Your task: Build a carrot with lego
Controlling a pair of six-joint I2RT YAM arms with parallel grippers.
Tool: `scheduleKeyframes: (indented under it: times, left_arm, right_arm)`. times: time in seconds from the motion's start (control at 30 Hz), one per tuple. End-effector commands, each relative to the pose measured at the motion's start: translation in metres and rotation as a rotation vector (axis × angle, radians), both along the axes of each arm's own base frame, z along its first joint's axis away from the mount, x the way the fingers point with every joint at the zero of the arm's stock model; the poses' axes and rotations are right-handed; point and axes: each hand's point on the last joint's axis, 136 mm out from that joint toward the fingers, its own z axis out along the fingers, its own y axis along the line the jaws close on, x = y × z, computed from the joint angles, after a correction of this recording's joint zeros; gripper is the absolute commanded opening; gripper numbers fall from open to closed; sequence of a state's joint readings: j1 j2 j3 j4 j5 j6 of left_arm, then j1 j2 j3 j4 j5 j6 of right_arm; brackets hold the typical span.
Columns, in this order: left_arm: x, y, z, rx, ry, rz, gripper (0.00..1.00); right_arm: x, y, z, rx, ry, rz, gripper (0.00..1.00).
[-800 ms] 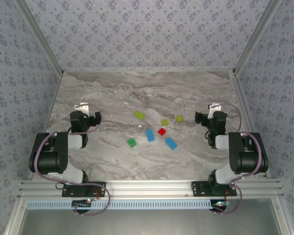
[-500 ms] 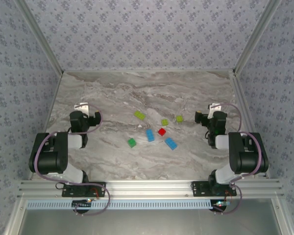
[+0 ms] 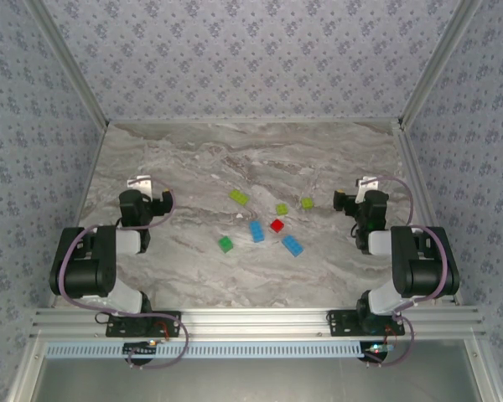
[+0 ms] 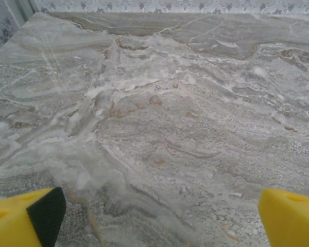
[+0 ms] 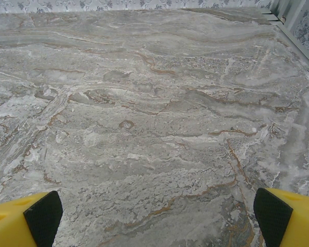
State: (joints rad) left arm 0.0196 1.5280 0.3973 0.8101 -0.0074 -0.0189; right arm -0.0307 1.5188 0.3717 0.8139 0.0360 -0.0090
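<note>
At mid-counter (image 3: pixel 193 167), between the two arms: the lego, seven pieces, all loose and apart. Lime-green brick (image 3: pixel 238 198) at back left; second lime-green brick (image 3: pixel 281 208) just behind the red brick (image 3: pixel 277 225); third lime-green brick (image 3: pixel 307 203) off to the right. Blue brick (image 3: pixel 256 231) beside the red on its left, other blue brick (image 3: pixel 292 245) nearer the front edge, dark green brick (image 3: pixel 225 244) closest to the left arm.

Against the earlier views, no change at all: same spots for every brick, same arm poses. Left pincer (image 4: pixel 159 221) spread wide over bare marble, holding nothing. Right pincer (image 5: pixel 157 216) likewise wide and empty, well apart from the pile. No carrot yet, no two bricks joined. By the look of it, assembly not yet begun, with a first reach toward the pile due.
</note>
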Motion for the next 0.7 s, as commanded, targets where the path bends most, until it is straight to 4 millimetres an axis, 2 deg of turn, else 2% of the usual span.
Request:
scheduleKeyframes:
  times: [0.0, 0.1, 0.17, 0.23, 0.3, 0.4, 0.47, 0.53, 0.67]
  left_arm:
    - [0.004, -0.002, 0.005, 0.000, -0.013, -0.016, 0.98]
    - [0.004, -0.001, 0.004, 0.000, -0.013, -0.015, 0.98]
    - [0.005, -0.001, 0.013, 0.001, -0.022, -0.015, 0.98]
    - [0.005, 0.002, 0.029, 0.008, 0.004, 0.012, 0.97]
    - [0.001, 0.012, 0.054, -0.015, 0.025, 0.097, 0.97]
    - [-0.011, 0.029, 0.092, -0.098, 0.033, 0.247, 0.98]
    - [-0.019, 0.029, 0.107, -0.134, 0.025, 0.260, 0.97]
    - [-0.027, 0.030, 0.113, -0.185, 0.021, 0.284, 0.97]
    - [-0.034, 0.029, 0.108, -0.293, 0.060, 0.271, 0.98]
  right_arm:
    - [0.004, 0.000, 0.003, -0.004, -0.007, 0.007, 1.00]
    - [0.004, -0.001, 0.004, -0.007, -0.008, 0.001, 1.00]
    - [0.004, -0.009, 0.011, -0.023, -0.006, -0.057, 1.00]
    - [0.003, -0.018, 0.023, -0.038, 0.019, -0.125, 1.00]
    - [-0.001, -0.028, 0.034, 0.002, 0.102, -0.210, 0.98]
    - [-0.009, -0.022, 0.050, 0.150, 0.187, -0.264, 0.95]
    - [-0.016, -0.004, 0.061, 0.193, 0.218, -0.230, 0.96]
    - [-0.023, 0.028, 0.070, 0.179, 0.254, -0.145, 0.96]
    - [-0.046, 0.109, 0.088, 0.049, 0.331, 0.037, 0.96]
